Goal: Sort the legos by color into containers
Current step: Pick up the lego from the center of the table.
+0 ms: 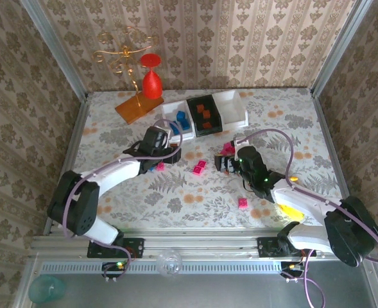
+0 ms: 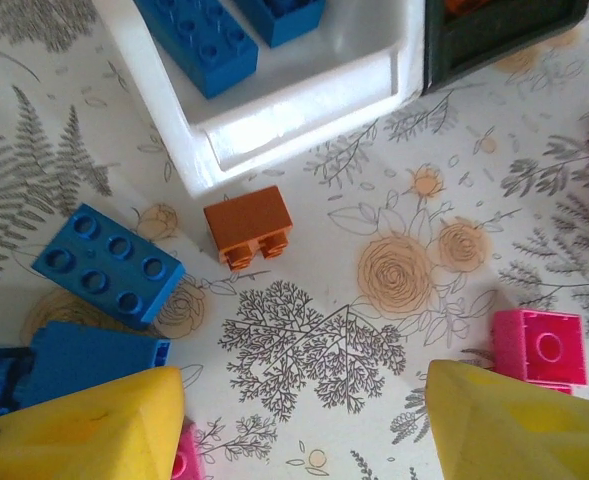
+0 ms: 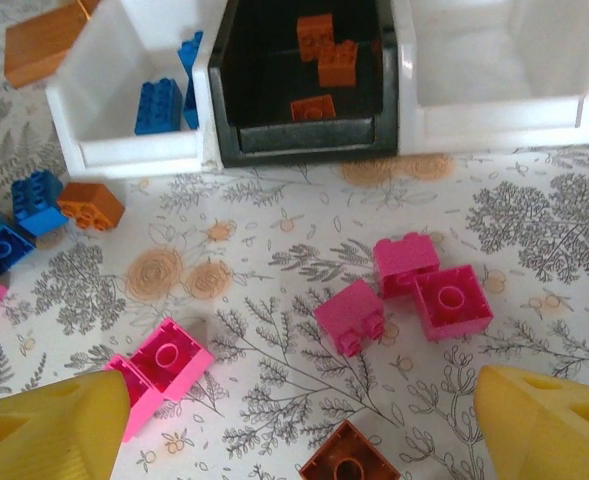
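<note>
Left pincer (image 2: 300, 424) partly hides 1 pink lego (image 2: 183, 451).

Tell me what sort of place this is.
Probably a staged robot test booth, not a home: wallpapered panels in metal framing, two arms bolted to a rail, and sorting bins on a floral table cover.
</note>
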Tool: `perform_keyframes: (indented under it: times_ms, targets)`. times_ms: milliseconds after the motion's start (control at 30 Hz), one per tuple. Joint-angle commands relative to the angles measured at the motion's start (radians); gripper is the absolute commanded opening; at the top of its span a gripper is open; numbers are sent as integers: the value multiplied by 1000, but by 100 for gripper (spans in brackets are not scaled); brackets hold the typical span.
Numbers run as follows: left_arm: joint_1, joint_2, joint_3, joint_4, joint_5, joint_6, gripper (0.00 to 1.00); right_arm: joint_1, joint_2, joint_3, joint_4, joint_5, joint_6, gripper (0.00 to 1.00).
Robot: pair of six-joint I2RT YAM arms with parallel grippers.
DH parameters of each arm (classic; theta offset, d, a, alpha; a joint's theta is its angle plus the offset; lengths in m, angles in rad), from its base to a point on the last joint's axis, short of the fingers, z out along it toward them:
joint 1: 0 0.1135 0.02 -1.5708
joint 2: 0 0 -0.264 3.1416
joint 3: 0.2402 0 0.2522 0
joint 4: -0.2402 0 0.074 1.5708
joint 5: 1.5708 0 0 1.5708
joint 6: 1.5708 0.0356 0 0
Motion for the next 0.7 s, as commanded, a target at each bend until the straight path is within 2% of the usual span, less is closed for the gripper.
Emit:
perform_keyframes:
  times_ms: [0,267,667]
  targets:
    - [-8,68,50,41,-22,-33,65,7,8,24,5,-9,10,91]
    - [3,232,127,81,-32,-45,58,6,-3,19,4,5,3,91]
    - [21,349,194,82,-86,-52,59,7,-36,17,-15,22,-4,91]
